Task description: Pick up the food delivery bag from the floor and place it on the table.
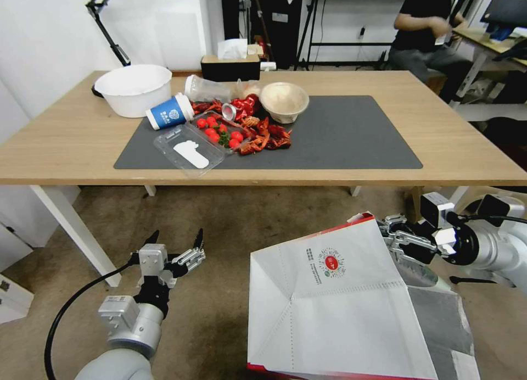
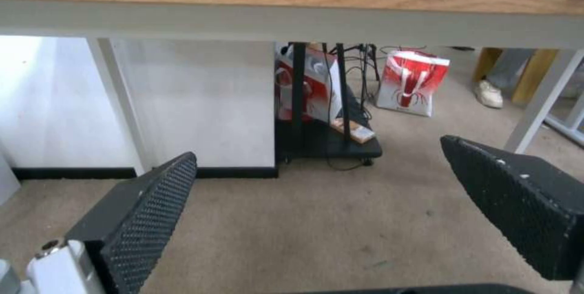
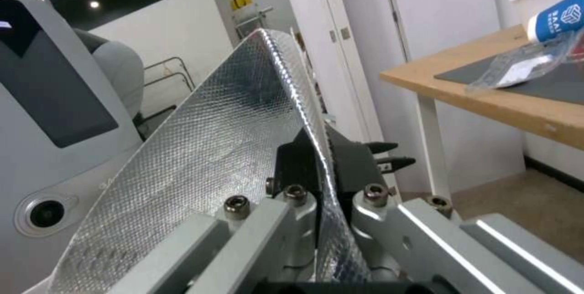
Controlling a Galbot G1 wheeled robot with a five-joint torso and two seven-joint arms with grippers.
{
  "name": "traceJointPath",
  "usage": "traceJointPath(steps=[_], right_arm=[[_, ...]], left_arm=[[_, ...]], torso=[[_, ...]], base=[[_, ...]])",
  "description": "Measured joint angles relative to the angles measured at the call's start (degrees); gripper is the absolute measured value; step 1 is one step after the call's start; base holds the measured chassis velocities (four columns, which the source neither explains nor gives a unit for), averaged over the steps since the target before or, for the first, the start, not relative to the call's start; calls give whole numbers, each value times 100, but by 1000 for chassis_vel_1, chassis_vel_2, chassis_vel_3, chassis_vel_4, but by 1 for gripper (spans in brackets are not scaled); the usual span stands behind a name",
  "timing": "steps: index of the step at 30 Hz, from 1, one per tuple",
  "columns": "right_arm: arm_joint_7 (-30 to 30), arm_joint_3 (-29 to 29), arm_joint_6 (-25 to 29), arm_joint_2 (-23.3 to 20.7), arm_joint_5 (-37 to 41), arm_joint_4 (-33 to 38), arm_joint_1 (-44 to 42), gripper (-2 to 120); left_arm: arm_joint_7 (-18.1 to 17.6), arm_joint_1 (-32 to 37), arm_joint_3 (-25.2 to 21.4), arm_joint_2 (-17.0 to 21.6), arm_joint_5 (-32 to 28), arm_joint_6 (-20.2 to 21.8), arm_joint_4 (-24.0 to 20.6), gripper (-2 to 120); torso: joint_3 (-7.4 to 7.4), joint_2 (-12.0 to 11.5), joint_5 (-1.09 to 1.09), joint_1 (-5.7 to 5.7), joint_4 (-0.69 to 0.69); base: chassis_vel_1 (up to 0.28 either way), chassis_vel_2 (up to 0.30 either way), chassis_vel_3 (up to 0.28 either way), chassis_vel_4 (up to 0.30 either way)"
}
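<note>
bag [image 1: 340, 303] in right pincer [image 1: 396, 238]

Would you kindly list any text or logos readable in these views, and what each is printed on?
"BAAI", partly cut off: blue paper cup lying on the table.
Round red logo and print beside it: food delivery bag, pinched by the right gripper; too small to read.

Light-wood rect. tabletop [image 1: 71, 144] on white legs, w/ dark grey mat [image 1: 351, 138] across its middle. On mat: clear plastic tray [image 1: 189, 149] w/ white insert, red crayfish pile [image 1: 258, 130], small red tomatoes [image 1: 219, 130], beige bowl [image 1: 284, 101]. Blue-and-white paper cup [image 1: 169, 112] on its side at mat's corner. White round tub [image 1: 133, 89] and black tissue box [image 1: 230, 67] on bare wood. Below: worn brownish-grey carpet floor [image 1: 219, 232].
</note>
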Motion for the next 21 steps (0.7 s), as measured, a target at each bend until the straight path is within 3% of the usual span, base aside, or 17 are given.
traceJointPath(steps=[21], right_arm=[[42, -27, 8, -23, 16, -54, 40, 0]], left_arm=[[22, -46, 15, 10, -3, 8, 53, 100]], torso=[[322, 535, 0, 214, 0]], base=[[0, 0, 0, 0]])
